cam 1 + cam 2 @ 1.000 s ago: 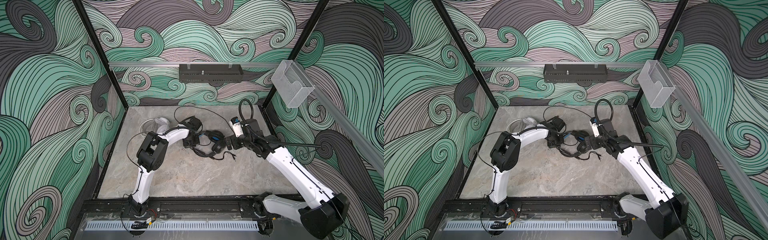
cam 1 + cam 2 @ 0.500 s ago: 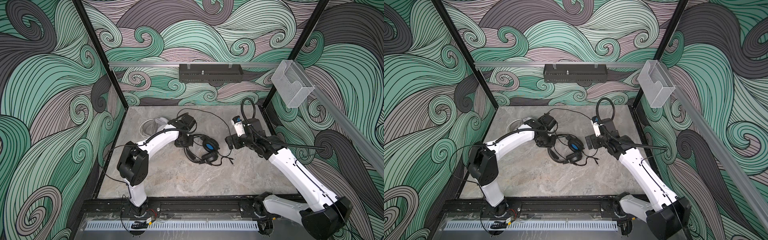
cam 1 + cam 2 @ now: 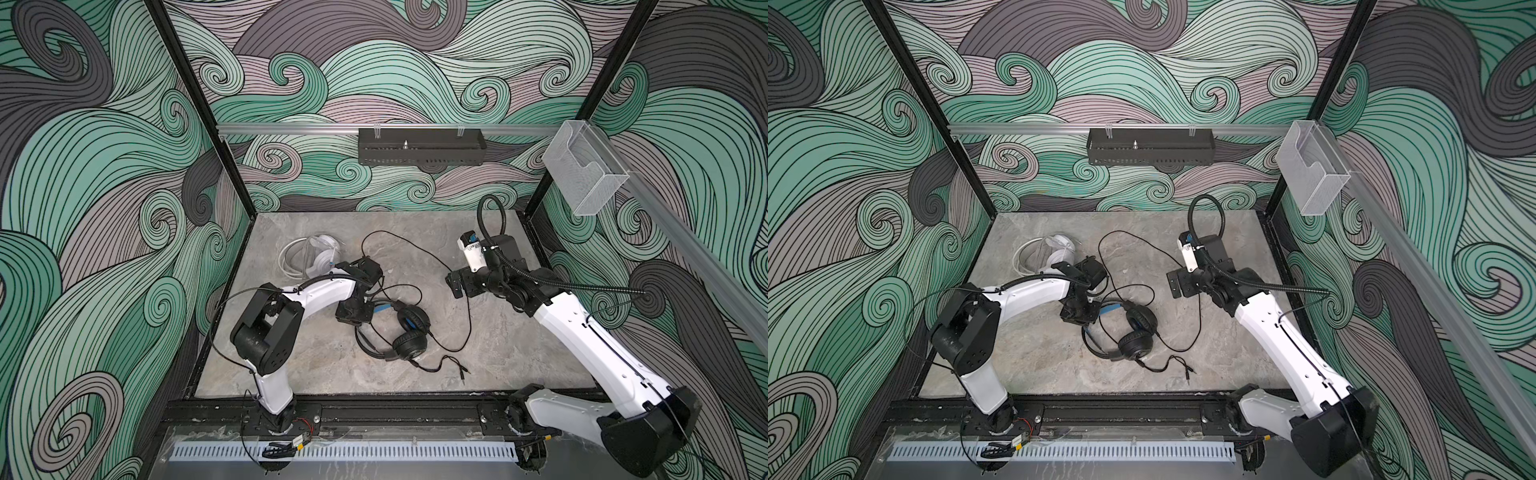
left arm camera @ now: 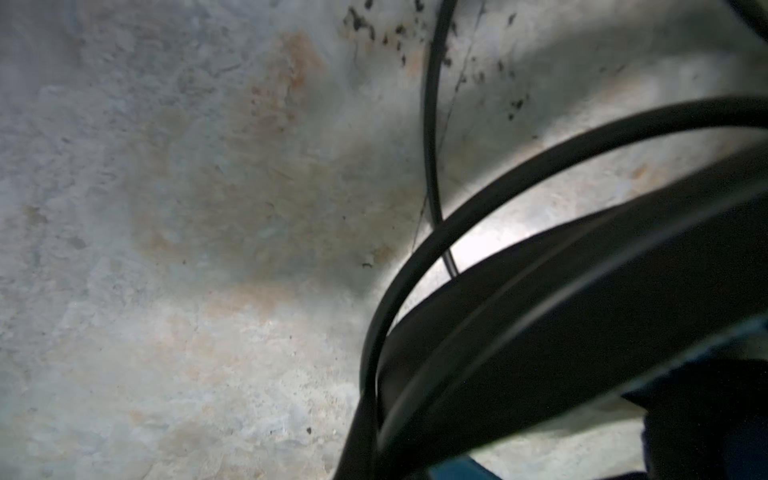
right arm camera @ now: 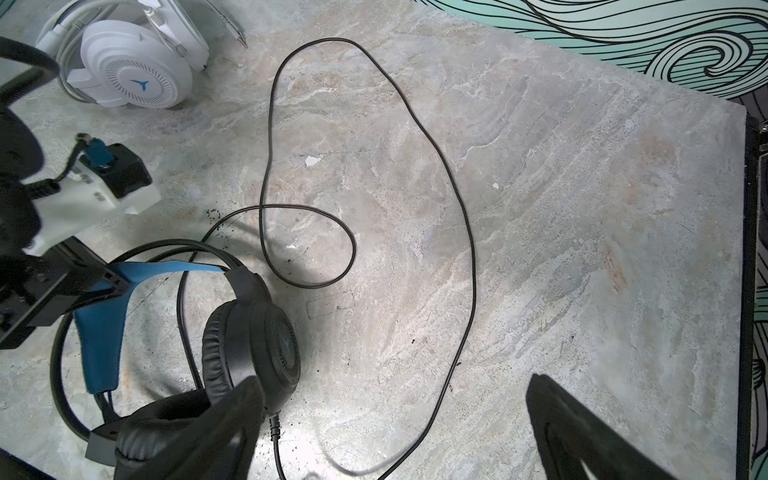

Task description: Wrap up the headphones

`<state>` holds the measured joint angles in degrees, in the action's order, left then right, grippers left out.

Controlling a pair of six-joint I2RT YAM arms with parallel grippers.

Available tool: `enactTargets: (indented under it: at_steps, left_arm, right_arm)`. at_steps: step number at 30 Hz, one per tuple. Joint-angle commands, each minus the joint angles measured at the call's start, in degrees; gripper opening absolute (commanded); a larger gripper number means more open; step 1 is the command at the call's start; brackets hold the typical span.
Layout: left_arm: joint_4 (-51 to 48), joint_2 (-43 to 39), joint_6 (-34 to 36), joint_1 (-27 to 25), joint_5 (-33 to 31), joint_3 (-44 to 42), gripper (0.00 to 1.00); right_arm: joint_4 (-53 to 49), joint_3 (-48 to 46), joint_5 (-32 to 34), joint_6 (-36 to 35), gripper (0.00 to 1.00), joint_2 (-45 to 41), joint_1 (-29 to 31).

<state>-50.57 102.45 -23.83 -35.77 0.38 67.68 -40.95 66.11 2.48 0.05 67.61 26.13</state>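
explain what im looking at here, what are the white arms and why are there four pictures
These are two robot arms bolted to the front edge of a stone-look table, inside a booth with wave-pattern walls. Two pictures come from a pair of side-by-side cameras overhead, so they look almost alike. The other two come from a small camera on each arm's wrist, hence the close-ups.

On the table lie white headphones at the back left, their pale cord coiled up. Black headphones with a blue-lined band lie in the middle, and their black cable sprawls in loose loops.

The left arm's fingers are down at the black headphones' band, but the pictures don't show whether they grip it. The right arm's fingers hover wide open, holding nothing.
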Motion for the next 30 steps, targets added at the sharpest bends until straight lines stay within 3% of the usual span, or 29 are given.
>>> enactTargets:
  at_steps: [1, 6, 10, 21, 25, 30]
  left_arm:
    - [1.74, 1.84, 0.43, 0.22, -3.43, 0.85, 0.25]
    - [0.15, -0.13, -0.26, 0.26, -4.51, 0.65, 0.6]
    - [-0.32, -2.75, -2.29, 0.26, -3.93, -1.54, 0.72]
    - [3.62, -0.3, -6.98, -0.18, -2.46, -4.56, 0.75]
    - [4.07, 1.07, -11.42, -1.75, -2.93, -6.05, 0.58]
    - [5.82, 4.22, -12.91, -4.3, -3.44, -7.96, 0.48]
  right_arm:
    - [-0.25, 0.91, -0.51, 0.35, 1.0, -1.31, 0.24]
    - [-0.27, 0.09, -0.41, 0.37, 1.0, -1.82, 0.24]
    - [0.38, -0.45, -1.37, 0.74, 1.0, -1.35, 0.19]
    - [1.04, -0.72, -2.28, 1.09, 1.0, -0.73, 0.68]
    - [0.61, -0.89, -1.47, 0.69, 1.0, -1.26, 0.68]
    - [0.61, -1.07, -1.12, 0.37, 1.0, -0.69, 0.68]
